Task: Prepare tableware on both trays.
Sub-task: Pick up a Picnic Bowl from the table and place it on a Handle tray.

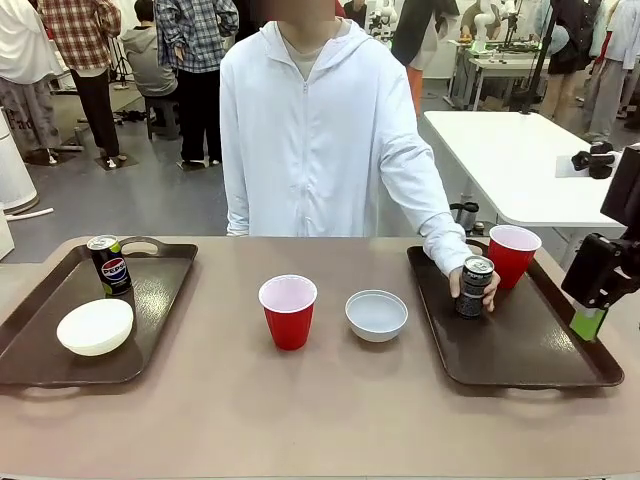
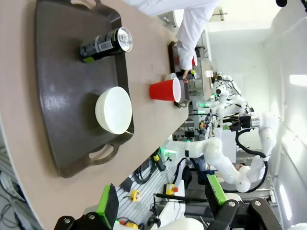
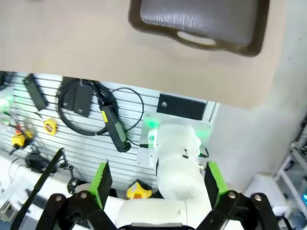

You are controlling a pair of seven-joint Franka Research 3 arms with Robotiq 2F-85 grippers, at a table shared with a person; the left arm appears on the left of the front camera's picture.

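Observation:
The left tray carries a Pepsi can and a white bowl. In the left wrist view the same tray, can and bowl lie ahead of my open, empty left gripper. A red cup and a second white bowl stand on the bare table between the trays. The right tray holds a red cup and a dark can, gripped by the person's hand. My right gripper hovers open by that tray's right edge, and its own view shows it open.
A person in a white hoodie stands at the far side, one arm reaching to the right tray. Below my right gripper lie the tray's handle end, the table's edge and a robot base. A white table stands behind at right.

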